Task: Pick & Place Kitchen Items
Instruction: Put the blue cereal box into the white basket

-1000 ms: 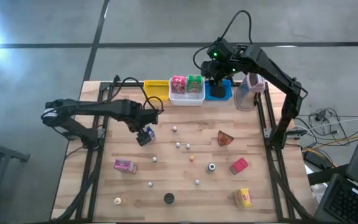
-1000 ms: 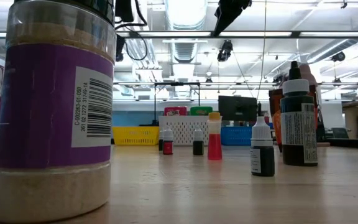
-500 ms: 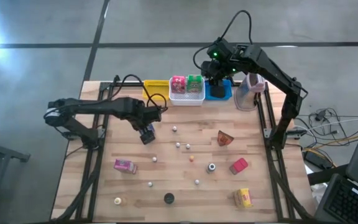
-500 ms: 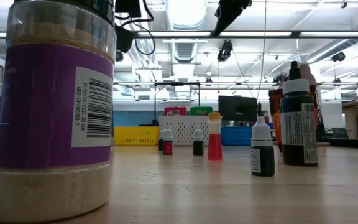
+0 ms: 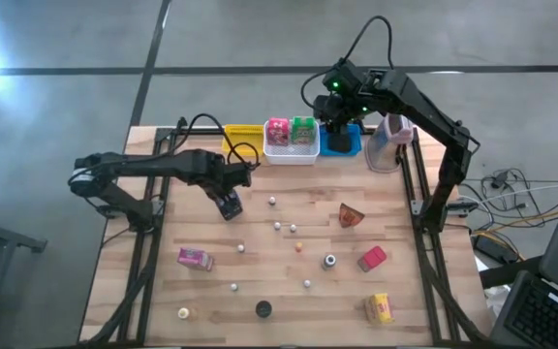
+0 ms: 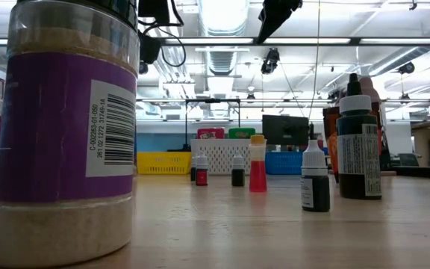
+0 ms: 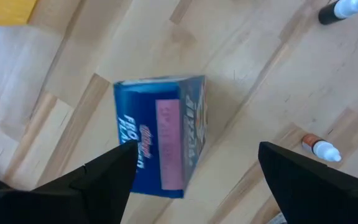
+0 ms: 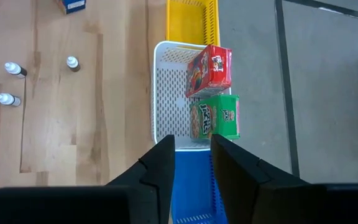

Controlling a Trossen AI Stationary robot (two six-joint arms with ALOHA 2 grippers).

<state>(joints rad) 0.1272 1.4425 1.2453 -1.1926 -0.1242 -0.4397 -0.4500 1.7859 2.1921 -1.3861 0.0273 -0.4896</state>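
- Your left gripper (image 7: 194,177) hangs over the blue box (image 7: 161,135), jaws spread wide with one finger on each side of it; the left wrist view does not show any contact with the box.
- That blue box lies flat on the wooden table (image 5: 260,242) in the left rear part, near the yellow bin (image 5: 243,139); it carries a pink label panel and white lettering.
- Your right gripper (image 8: 191,163) sits high over the blue bin (image 5: 340,142) at the back edge, fingers drawn near each other with a narrow gap and nothing between them.
- You have three bins in a row at the rear: yellow, white bin (image 8: 173,93), blue.
- The white bin holds two boxes side by side: one red box (image 8: 210,70) and one green box (image 8: 216,117).
- A pink-grey device (image 5: 391,141) stands just right of the blue bin.
- Loose packets on the table in the high view, four counted: a pink box (image 5: 195,259) at the left front, a brown wedge-shaped packet (image 5: 351,216) right of centre, a red packet (image 5: 372,258) nearer the front, a yellow packet (image 5: 379,309) at the right front corner.
- Small bottles with whitish caps (image 5: 278,227) are scattered through the middle; you can count about eight from above, plus one dark round piece (image 5: 263,309) at the front.
- In the low view a purple-labelled spice jar (image 6: 66,127) fills the near left.
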